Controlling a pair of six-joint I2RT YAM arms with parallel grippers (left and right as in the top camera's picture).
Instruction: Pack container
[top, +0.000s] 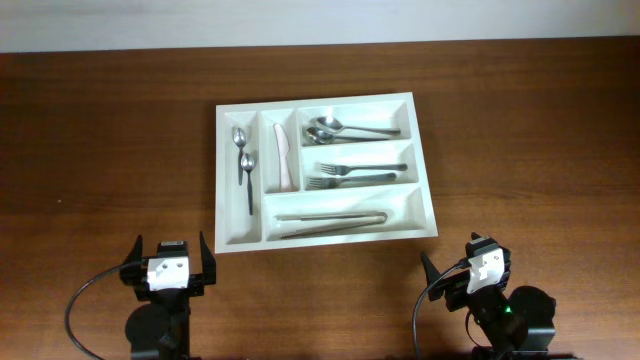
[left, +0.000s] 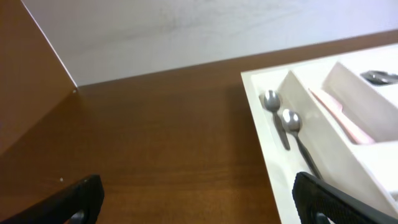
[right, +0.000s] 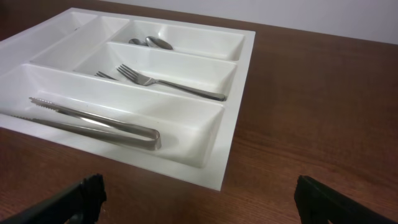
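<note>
Container (top: 404, 208) lies in the middle of the table (top: 100, 150), with spoons (top: 243, 160), forks (top: 345, 172) and tongs (top: 330, 220) in its compartments. Both claws stand wide and empty, well apart from it at the near edge: left claw (top: 170, 245) near its left corner, right claw (right: 200, 202) near its right corner.

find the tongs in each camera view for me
overhead: tongs in the container's long compartment nearest the arms.
left wrist: not in view.
right wrist: tongs lower left, in the front compartment.
shared landmark: the white container, visible in all three.
</note>
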